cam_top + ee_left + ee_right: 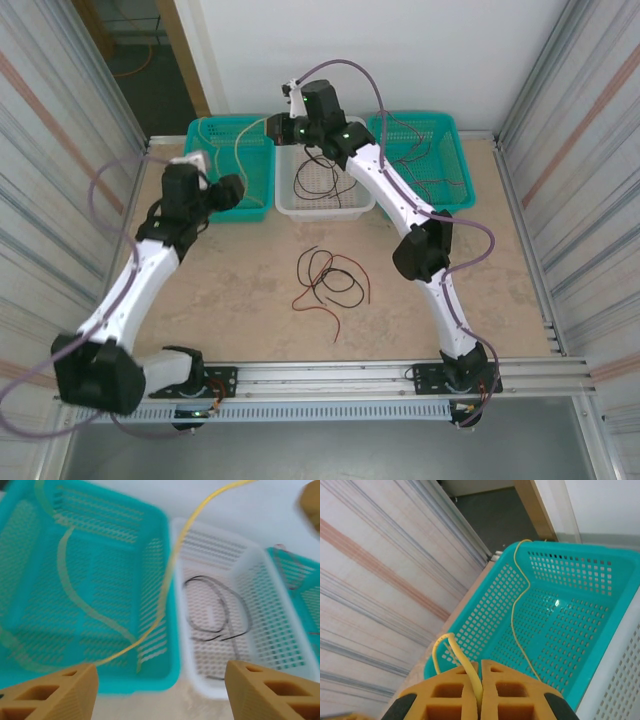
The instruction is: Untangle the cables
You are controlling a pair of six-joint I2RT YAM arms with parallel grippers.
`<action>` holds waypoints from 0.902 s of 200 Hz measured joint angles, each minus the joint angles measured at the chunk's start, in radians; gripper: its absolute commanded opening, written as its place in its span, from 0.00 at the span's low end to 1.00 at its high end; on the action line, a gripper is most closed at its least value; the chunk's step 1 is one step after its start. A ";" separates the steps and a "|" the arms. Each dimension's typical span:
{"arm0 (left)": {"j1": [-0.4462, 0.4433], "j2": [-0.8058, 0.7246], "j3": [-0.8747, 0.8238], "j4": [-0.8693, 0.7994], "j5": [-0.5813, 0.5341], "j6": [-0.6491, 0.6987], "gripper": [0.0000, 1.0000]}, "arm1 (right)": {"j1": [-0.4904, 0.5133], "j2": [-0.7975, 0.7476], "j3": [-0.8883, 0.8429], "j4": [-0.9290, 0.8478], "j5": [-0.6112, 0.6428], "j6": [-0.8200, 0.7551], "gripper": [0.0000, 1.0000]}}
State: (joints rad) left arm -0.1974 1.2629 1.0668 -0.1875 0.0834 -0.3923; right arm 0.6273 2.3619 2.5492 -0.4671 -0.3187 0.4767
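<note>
Top external view: seeing red and black cables [330, 280] lying in a loose tangle in the middle of the worktop [230, 290]. Seeing three baskets standing in a row at the far edge: left green basket [228, 122], white basket [325, 212], right green basket [415, 118]. Pinching a yellow cable [514, 615] tight in the right pincer [480, 682], with the cable running over the left green basket. Holding the left pincer [160, 690] wide, gripping nothing, near that basket's front wall. Passing close by its left finger [55, 692], the yellow cable, touching or not, hard telling. Lying curled in the white basket, a black cable [215, 610].
</note>
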 measured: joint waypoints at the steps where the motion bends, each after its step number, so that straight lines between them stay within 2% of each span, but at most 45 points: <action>1: 0.000 0.011 0.008 0.007 0.008 0.003 0.68 | 0.000 0.000 0.000 -0.001 0.000 0.000 0.00; 22: -0.001 0.156 0.134 0.051 0.066 0.043 0.63 | 0.002 -0.007 -0.018 -0.009 0.000 -0.019 0.00; 47: 0.002 0.272 0.240 0.064 0.077 0.089 0.42 | 0.002 -0.025 -0.052 -0.013 0.000 -0.042 0.00; 63: 0.002 0.332 0.294 0.061 0.073 0.097 0.38 | 0.002 -0.027 -0.055 -0.014 0.000 -0.049 0.00; 81: 0.002 0.370 0.322 0.062 0.064 0.102 0.34 | 0.001 -0.028 -0.055 -0.014 0.000 -0.061 0.00; 98: 0.002 0.382 0.323 0.063 0.051 0.101 0.22 | 0.001 -0.028 -0.055 -0.014 0.000 -0.068 0.00; 113: 0.002 0.391 0.328 0.065 0.049 0.110 0.18 | -0.003 -0.028 -0.055 -0.013 -0.005 -0.068 0.00; 123: 0.002 0.402 0.341 0.065 0.052 0.114 0.19 | -0.005 -0.028 -0.056 -0.013 -0.013 -0.068 0.00; 145: 0.008 0.425 0.360 0.067 0.068 0.133 0.35 | -0.013 -0.029 -0.067 -0.012 -0.020 -0.068 0.00; 180: 0.009 0.426 0.357 0.065 0.074 0.146 0.39 | -0.025 -0.033 -0.085 -0.009 -0.027 -0.068 0.00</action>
State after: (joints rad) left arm -0.1886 1.6890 1.4239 -0.1226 0.1570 -0.2466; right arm 0.6022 2.3287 2.4638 -0.4759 -0.3458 0.4091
